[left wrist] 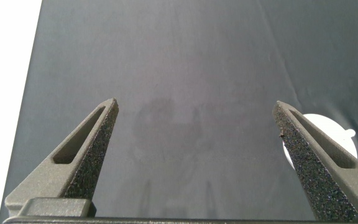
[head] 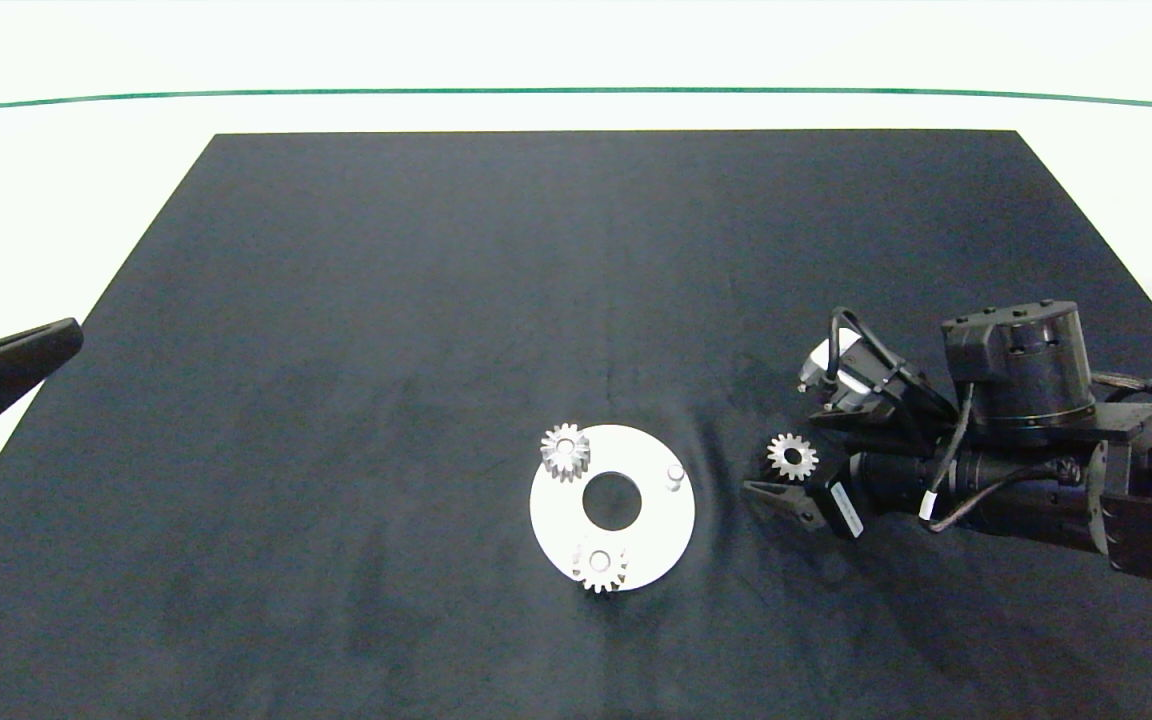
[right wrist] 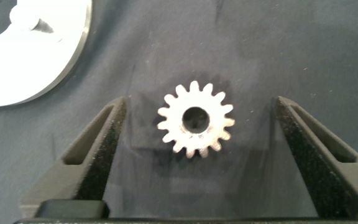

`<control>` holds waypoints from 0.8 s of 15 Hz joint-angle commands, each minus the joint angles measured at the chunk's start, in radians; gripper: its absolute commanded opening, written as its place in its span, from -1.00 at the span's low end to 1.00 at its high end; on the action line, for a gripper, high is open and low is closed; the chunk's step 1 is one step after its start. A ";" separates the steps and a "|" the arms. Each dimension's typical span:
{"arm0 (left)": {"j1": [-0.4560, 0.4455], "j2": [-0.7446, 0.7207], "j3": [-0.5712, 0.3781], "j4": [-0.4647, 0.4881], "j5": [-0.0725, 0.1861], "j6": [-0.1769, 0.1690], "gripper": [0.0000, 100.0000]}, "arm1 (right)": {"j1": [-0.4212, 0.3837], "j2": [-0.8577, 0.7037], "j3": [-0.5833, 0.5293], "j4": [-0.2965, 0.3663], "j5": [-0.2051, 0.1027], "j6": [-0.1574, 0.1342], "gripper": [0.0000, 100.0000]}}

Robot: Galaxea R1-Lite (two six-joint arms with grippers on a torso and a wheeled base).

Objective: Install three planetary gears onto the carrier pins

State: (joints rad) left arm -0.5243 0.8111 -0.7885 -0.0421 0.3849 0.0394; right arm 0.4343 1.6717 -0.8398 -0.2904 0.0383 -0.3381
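One planetary gear point(right wrist: 195, 121) lies loose and flat on the dark mat point(head: 436, 300) covering the bench, just beside the white disc point(head: 656, 520); two other gears point(head: 565, 451) point(head: 600, 566) already sit on carrier pins, and one pin point(head: 675, 473) stands bare. You can expect the loose gear to be small, rigid metal, probably light but slick, with pointed teeth that may slip or rotate under the pads. Take it across the toothed rim, on opposite sides, keeping the centre hole clear for the pin. Your right pincer point(right wrist: 197, 130) hangs spread wide around it, fingers clear of the teeth, holding nothing. Your left pincer point(left wrist: 194, 130) waits at the bench's left edge, wide open and empty.
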 commanded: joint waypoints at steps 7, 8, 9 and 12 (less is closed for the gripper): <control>0.001 -0.001 0.000 -0.001 0.003 0.001 1.00 | 0.006 0.003 0.002 -0.004 0.000 -0.016 0.55; 0.001 -0.001 -0.001 -0.001 0.002 0.001 1.00 | 0.006 0.003 0.004 -0.003 0.000 -0.016 0.49; 0.000 -0.001 -0.001 -0.001 0.002 0.001 1.00 | 0.006 0.003 0.004 0.001 -0.001 -0.016 0.46; 0.001 -0.001 0.000 -0.001 0.002 0.001 1.00 | 0.004 0.003 0.008 0.001 -0.006 -0.016 0.34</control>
State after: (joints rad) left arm -0.5234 0.8081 -0.7898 -0.0423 0.3847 0.0398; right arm 0.4391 1.6766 -0.8321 -0.2889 0.0313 -0.3521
